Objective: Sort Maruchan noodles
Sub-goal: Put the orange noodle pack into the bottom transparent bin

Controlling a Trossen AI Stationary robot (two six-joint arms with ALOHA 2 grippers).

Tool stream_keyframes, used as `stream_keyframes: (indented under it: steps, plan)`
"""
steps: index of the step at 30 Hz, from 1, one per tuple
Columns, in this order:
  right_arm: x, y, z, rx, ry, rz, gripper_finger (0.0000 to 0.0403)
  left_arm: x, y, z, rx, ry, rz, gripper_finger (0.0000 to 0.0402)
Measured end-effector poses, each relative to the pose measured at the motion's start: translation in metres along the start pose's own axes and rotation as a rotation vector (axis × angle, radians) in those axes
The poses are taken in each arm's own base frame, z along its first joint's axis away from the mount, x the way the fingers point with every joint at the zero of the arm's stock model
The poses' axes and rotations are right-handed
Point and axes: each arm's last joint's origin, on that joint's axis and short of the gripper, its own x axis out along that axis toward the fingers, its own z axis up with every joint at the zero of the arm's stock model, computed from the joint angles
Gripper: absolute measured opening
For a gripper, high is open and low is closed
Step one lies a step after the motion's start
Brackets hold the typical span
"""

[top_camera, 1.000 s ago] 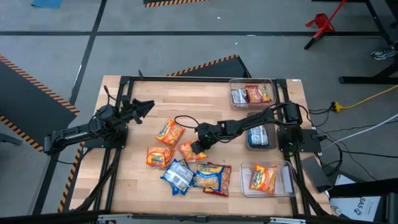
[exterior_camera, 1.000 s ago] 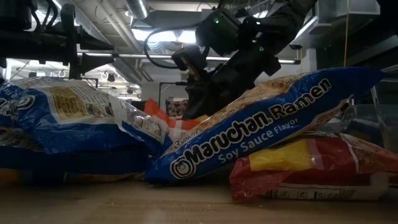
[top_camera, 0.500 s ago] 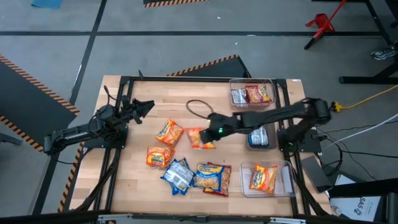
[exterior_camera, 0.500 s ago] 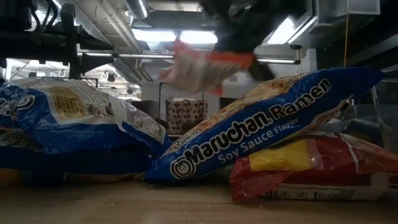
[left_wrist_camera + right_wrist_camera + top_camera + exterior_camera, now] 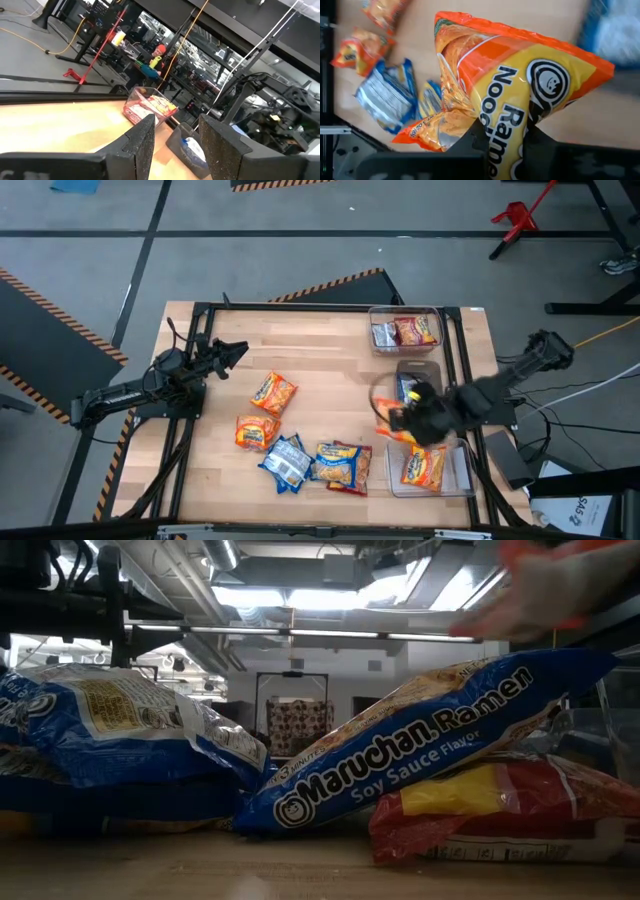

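Clamped jaws of the right gripper (image 5: 502, 142) pinch the edge of an orange ramen packet (image 5: 520, 95); its crinkly wrapper is orange with a yellow panel and dark lettering. From above, that packet (image 5: 397, 427) hangs in the air just beside the near clear bin (image 5: 458, 480) at the table's right edge.

The left gripper (image 5: 228, 352) waits over the left side of the wooden table (image 5: 310, 340), fingers (image 5: 142, 142) apart with nothing between them.

Six loose packets lie on the wood: two orange ones (image 5: 273, 392) and (image 5: 256, 431), three blue ones (image 5: 286, 463) and (image 5: 328, 463), and a dark red one (image 5: 358, 470) touching a blue one. Three bins line the right side. The far bin (image 5: 404, 315) holds two packets, one of them red. The middle bin (image 5: 405, 370) holds something blue. The near bin holds one orange packet (image 5: 424, 467). At table height, a blue packet (image 5: 430, 745) reads "Maruchan Ramen Soy Sauce Flavor" and leans on a red one (image 5: 500, 805).
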Motion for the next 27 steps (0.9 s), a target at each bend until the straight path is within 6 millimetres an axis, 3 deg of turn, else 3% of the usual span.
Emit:
stream_keyframes:
  steps: [6,10,17,27]
  plan:
    - [-0.011,-0.021,-0.044,0.088,0.042,-0.018,0.0019,0.0,0.0,0.0,0.001,-0.001,0.003,0.0147]
    - [-0.009,-0.026,-0.063,0.05,0.077,-0.028,0.0017,0.0,0.0,0.0,0.001,-0.003,0.007,0.0147]
    - [0.008,-0.029,-0.083,0.006,0.127,-0.144,0.0021,0.0,0.001,0.0,0.001,-0.018,0.027,0.0147]
    - [0.023,-0.028,-0.094,-0.003,0.157,-0.21,0.0043,0.0,0.001,0.001,0.001,-0.027,0.038,0.0147]
